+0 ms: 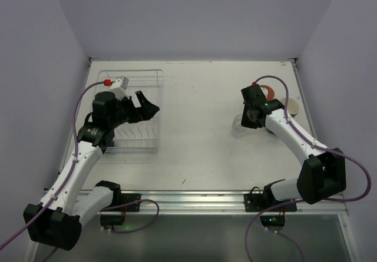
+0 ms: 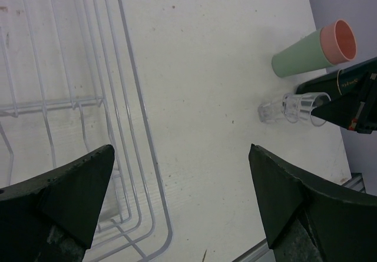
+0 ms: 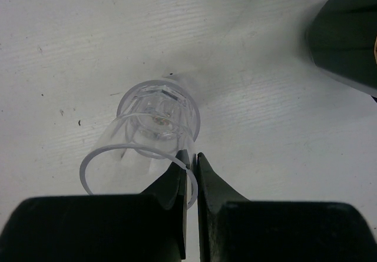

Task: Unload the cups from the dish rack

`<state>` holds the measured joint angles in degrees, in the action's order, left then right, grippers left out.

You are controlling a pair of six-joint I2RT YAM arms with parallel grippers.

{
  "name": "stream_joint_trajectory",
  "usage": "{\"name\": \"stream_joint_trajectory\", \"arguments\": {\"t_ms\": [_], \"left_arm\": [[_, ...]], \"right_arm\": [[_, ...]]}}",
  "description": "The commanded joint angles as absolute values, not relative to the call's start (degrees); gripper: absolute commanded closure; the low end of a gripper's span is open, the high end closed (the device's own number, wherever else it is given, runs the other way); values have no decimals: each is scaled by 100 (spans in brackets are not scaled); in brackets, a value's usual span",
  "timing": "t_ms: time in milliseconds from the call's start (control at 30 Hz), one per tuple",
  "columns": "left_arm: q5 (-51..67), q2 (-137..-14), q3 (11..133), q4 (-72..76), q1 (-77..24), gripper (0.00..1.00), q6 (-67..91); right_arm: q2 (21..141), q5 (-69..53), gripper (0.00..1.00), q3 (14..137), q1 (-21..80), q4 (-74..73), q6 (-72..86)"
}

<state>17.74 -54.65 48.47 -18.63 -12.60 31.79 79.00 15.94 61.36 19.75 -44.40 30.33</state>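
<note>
Right end effector [image 3: 189,159] is clamped on the rim of the glass [image 3: 156,118], which stands just beneath it, seemingly seated in another clear glass on the worktop [image 3: 283,97]; release gently, rise straight. Left end effector [image 2: 181,156] gapes over the rack [image 2: 59,103] edge.

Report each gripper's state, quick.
Left gripper: open, holding nothing.
Right gripper: shut on the rim of the glass.
</note>
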Motion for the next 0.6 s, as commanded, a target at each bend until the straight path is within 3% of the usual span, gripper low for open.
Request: {"name": "stream_joint_trajectory", "arguments": {"t_ms": [0, 300, 567], "left_arm": [[1627, -5493, 4983, -2004, -1230, 0, 2980], [371, -5537, 5343, -2864, -1222, 0, 2892], [-1702, -5520, 5651, -4075, -1143, 0, 2979]], "right_arm": [[7936, 1679, 100, 6108, 1942, -4412, 2971], [8051, 1608, 78, 6126, 1934, -4377, 2918], [7832, 1617, 61, 6415, 1934, -4491, 2821]]}}
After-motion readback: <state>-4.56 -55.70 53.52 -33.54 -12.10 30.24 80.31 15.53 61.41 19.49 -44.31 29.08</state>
